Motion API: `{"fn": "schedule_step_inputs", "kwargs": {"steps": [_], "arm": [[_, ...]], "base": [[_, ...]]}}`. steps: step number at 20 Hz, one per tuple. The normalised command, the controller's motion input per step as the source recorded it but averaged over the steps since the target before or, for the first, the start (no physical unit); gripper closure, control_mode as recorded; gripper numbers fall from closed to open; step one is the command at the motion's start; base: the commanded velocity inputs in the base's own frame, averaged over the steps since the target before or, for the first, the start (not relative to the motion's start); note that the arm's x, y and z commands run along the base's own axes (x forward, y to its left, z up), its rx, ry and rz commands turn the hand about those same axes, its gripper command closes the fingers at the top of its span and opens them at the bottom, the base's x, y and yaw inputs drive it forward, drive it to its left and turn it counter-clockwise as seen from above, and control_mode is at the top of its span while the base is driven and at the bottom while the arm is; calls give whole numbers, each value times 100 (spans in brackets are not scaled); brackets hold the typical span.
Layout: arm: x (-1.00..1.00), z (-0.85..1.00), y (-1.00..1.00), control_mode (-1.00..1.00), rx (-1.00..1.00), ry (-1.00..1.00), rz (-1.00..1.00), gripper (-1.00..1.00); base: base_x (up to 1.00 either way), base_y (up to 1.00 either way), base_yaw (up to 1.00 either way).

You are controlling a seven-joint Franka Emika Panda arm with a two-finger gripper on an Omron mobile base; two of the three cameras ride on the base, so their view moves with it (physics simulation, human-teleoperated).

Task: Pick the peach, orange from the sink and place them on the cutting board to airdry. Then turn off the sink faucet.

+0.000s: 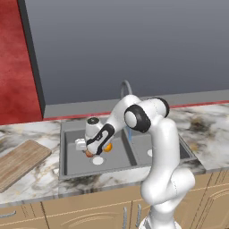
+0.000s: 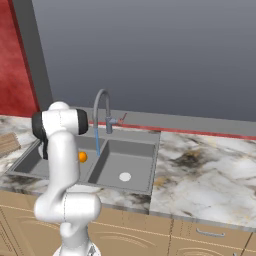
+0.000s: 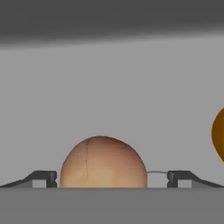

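With my two-finger gripper [image 3: 112, 179] spread wide, the dull reddish-tan round peach [image 3: 103, 162] sits right between the dark fingertips [image 3: 43, 178], a bit of slack on each side, nothing clamped. Off to one side in the hand view there's the bright orange ball [image 3: 218, 135], near but clear of the peach. Both fruits are down in the left basin of the grey metal double sink [image 1: 67, 147], walls close around the hand. My light-brown wooden cutting board [image 1: 20, 162] lies on the marble counter [image 1: 205, 129], left of the sink rim.

Marble counter [image 1: 210, 134], wooden cabinets [image 2: 210, 235]
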Motion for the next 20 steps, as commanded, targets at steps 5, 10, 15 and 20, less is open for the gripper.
{"fn": "schedule_step_inputs", "kwargs": {"steps": [5,10,15,20], "arm": [[12,-21,7,-100,0,5,-3,-100],[4,-18,18,-100,0,3,-4,100],[-6,-1,-1,-100,0,0,-2,100],[-24,4,-2,-100,0,-1,-1,100]], "base": [[0,0,0],[0,0,0],[0,0,0],[0,0,0]]}}
